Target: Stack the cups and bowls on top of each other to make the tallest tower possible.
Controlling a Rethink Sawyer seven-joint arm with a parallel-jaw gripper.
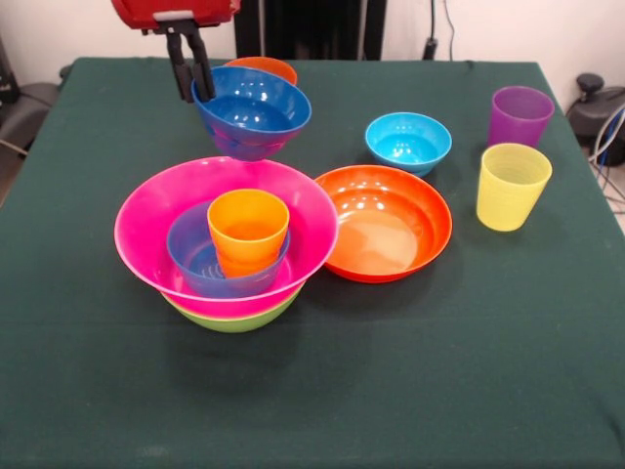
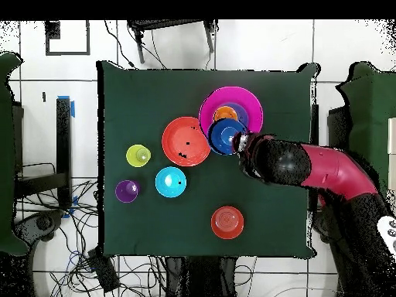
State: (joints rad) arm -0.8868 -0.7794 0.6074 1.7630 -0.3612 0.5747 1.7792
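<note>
Front view: low, close, angled across the worktop (image 1: 547, 391). Overhead: high, straight down, half-turned. Shared: the whole worktop (image 2: 131, 93).

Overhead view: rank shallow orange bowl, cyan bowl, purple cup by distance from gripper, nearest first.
From the gripper:
1. Shallow orange bowl, just left of the tower.
2. Cyan bowl, lower left of that.
3. Purple cup, far left.

Three cups: orange (image 1: 248, 231), yellow (image 1: 512, 185), purple (image 1: 520, 115). Seven bowls: pink (image 1: 156, 210), lime green (image 1: 234, 319), large shallow orange (image 1: 386, 222), cyan (image 1: 408, 141), two blue (image 1: 252, 110) (image 1: 190, 252), small orange (image 1: 262, 65).
</note>
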